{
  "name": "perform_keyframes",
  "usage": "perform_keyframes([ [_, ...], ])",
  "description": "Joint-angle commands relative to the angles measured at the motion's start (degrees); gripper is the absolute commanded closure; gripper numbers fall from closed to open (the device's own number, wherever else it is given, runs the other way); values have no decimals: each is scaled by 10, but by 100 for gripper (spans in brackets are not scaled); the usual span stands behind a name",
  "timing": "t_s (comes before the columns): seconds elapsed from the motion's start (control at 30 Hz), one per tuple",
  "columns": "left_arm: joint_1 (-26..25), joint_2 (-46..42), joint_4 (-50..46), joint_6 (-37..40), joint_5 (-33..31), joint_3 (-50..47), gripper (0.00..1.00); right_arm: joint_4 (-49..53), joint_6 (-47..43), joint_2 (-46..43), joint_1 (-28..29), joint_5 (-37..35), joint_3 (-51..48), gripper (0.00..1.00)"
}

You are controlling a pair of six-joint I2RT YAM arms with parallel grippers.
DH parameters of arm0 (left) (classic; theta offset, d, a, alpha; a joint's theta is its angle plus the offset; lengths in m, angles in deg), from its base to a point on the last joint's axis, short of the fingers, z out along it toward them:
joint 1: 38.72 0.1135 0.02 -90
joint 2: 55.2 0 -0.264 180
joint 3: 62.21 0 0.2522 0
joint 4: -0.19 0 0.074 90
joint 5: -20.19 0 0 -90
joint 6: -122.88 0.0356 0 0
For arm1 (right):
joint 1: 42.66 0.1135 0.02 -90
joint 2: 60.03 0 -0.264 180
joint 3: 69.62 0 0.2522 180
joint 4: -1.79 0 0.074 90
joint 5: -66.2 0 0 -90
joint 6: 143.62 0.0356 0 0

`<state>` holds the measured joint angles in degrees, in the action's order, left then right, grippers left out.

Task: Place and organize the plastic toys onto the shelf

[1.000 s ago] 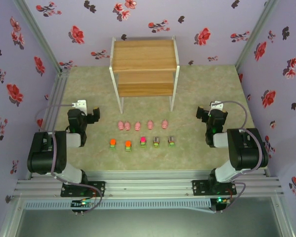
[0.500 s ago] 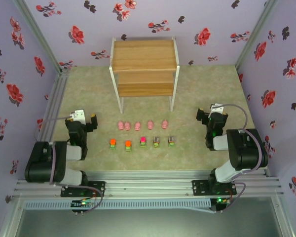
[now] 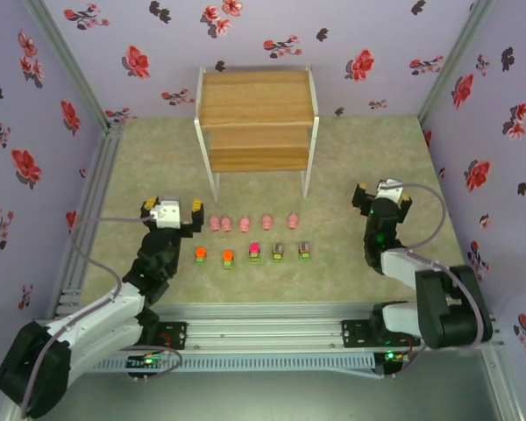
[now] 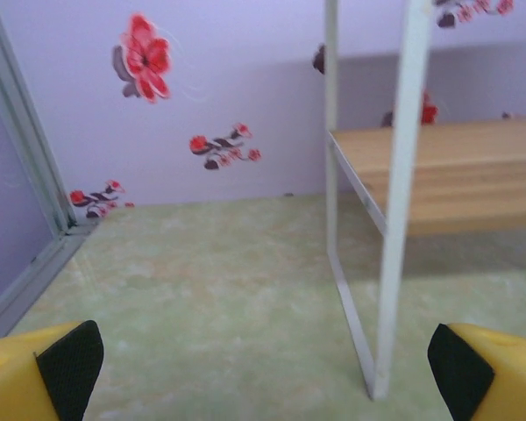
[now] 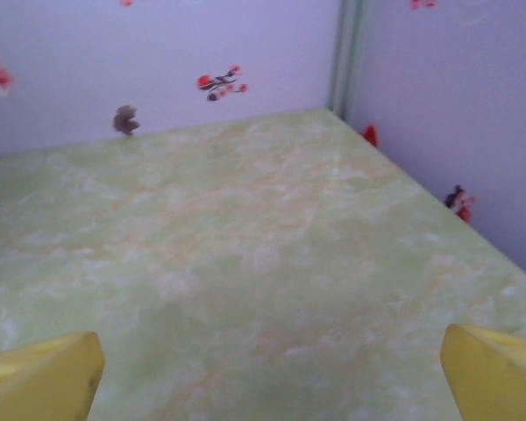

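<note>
Several pink pig-like plastic toys [image 3: 244,223] lie in a row on the mat in front of the shelf [image 3: 257,110]. Several blocky green-based toys [image 3: 255,252] form a second row nearer the arms. My left gripper [image 3: 171,209] is open and empty just left of both rows, pointing at the shelf. Its wrist view looks past yellow fingers [image 4: 57,373] to the shelf's white front leg [image 4: 393,228] and lower board [image 4: 460,175]. My right gripper [image 3: 381,196] is open and empty, well right of the toys. Bare mat lies between its yellow fingertips [image 5: 495,373].
Purple flowered walls [image 3: 263,31] enclose the green marbled mat [image 3: 377,149]. A metal rail [image 3: 96,189] runs along the left edge, and the arm bases sit on a frame [image 3: 263,329] at the near edge. The back right corner post [image 5: 344,53] stands ahead of the right gripper.
My left arm has lifted its gripper and moved it to the right, closer to the toy rows. The right gripper has risen slightly. The toys have not moved.
</note>
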<state>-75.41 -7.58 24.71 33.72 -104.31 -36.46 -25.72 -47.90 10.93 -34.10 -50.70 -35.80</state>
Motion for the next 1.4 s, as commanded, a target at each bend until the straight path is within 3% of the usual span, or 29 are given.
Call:
perform_keyframes([
  [0.0, -48, -34, -93, -10, -75, 36, 0, 210, 108, -62, 10, -139, 61, 1],
  [0.17, -98, -84, -220, -87, -80, 77, 0, 435, 242, -148, 51, -210, 114, 1],
  [0.37, -128, -82, -337, -136, -87, 117, 0, 511, 221, -282, 151, -194, 83, 1],
  [0.57, -129, -75, -342, -163, -92, 101, 0, 645, 263, -289, 297, -274, 127, 1],
  [0.83, -129, -24, -346, -172, -86, 121, 2, 708, 349, -250, 462, -277, 126, 9],
  [1.1, -128, -10, -342, -172, -79, 123, 2, 710, 439, -155, 578, -275, 133, 18],
  [1.37, -128, 14, -342, -170, -75, 131, 2, 704, 492, -45, 593, -215, 169, 21],
])
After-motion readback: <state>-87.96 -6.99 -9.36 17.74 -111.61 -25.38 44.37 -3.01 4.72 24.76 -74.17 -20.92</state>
